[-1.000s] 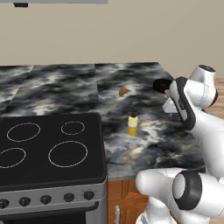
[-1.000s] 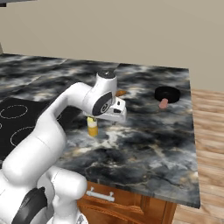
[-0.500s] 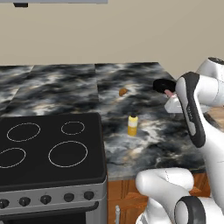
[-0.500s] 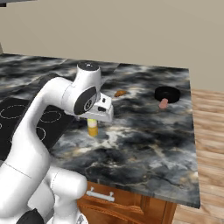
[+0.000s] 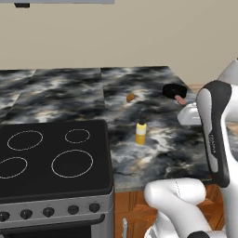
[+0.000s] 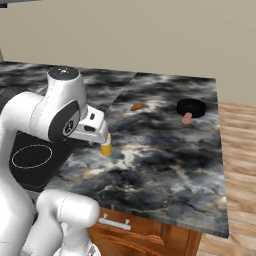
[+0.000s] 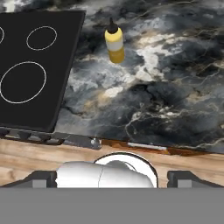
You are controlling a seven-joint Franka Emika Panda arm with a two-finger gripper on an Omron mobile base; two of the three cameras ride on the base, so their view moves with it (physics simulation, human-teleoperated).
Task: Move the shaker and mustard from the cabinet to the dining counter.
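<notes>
One mustard bottle (image 5: pixel 141 133) stands upright on the dining counter (image 5: pixel 139 83), just beside the right edge of the black stovetop (image 5: pixel 51 153) and well back from the counter's front lip. In the hand view the bottle (image 7: pixel 115 43) sits near the top, clear of everything around it. The shaker cannot be picked out on this stretch of stone, and a wooden cabinet shows below the counter.

The gripper (image 7: pixel 111 178) is spread to its widest and holds nothing; its two dark fingertips (image 7: pixel 41 178) stand far apart at the bottom of the hand view, well away from the bottle.

Judged by its look, the bottle is light, a small plastic squeeze container whose walls would give under a hard pinch. Its smooth sides may slip, and its narrow base makes it easy to knock over. The best hold is probably across the yellow body at mid-height, above the darker lower band, never on the thin dark nozzle.

Farther back on the counter lie a small brown lump (image 5: pixel 131 97) and a black round dish (image 5: pixel 175 90) with a pink piece (image 6: pixel 186 118) at its edge, both well apart from the bottle.
</notes>
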